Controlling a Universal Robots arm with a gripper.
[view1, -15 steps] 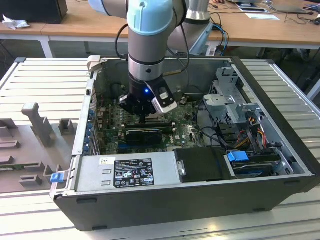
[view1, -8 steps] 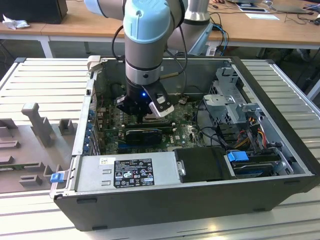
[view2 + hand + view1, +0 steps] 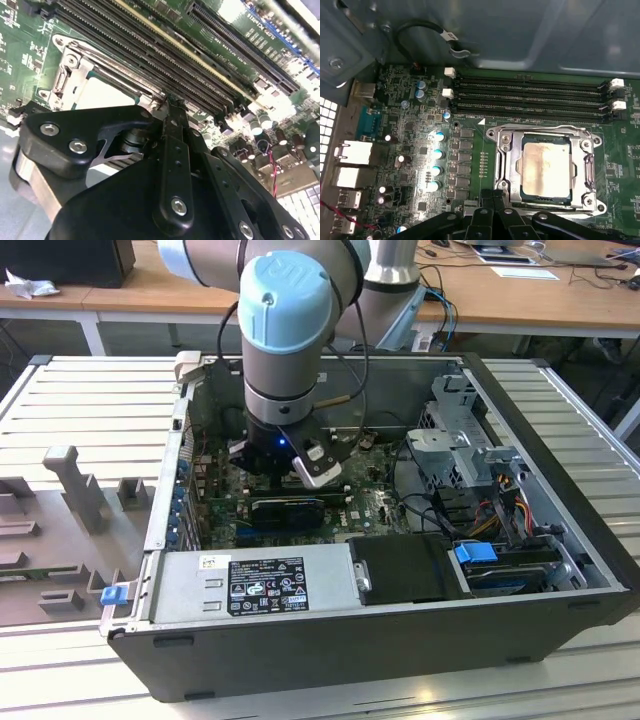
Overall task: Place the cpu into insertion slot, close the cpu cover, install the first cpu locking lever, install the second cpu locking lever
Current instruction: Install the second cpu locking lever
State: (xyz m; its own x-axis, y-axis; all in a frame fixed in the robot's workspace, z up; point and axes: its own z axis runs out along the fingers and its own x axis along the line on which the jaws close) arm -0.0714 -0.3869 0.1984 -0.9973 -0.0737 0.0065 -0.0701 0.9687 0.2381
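Observation:
The cpu point(image 3: 545, 169) lies flat in the insertion slot point(image 3: 507, 192), its pale metal face showing through the cut-out of the silver cpu cover point(image 3: 510, 155), which lies down over it. A thin lever rod point(image 3: 540, 128) runs along the socket edge beside the memory slots. My gripper point(image 3: 493, 194) is shut, its black fingers pressed together with nothing visibly between them, at a corner of the socket beside a bank of memory slots. In the second wrist view the gripper point(image 3: 169, 100) stands just beyond the cpu point(image 3: 107, 92) and cover point(image 3: 67, 75). In the exterior view the gripper point(image 3: 290, 480) reaches down into the case.
The green motherboard point(image 3: 470, 150) sits in an open black computer case point(image 3: 400, 640). Several long black memory slots point(image 3: 530, 95) run beside the socket. A row of capacitors point(image 3: 437, 160) and rear ports point(image 3: 352, 152) lie nearby. A drive cage point(image 3: 460, 440) and power supply point(image 3: 260, 585) fill the case.

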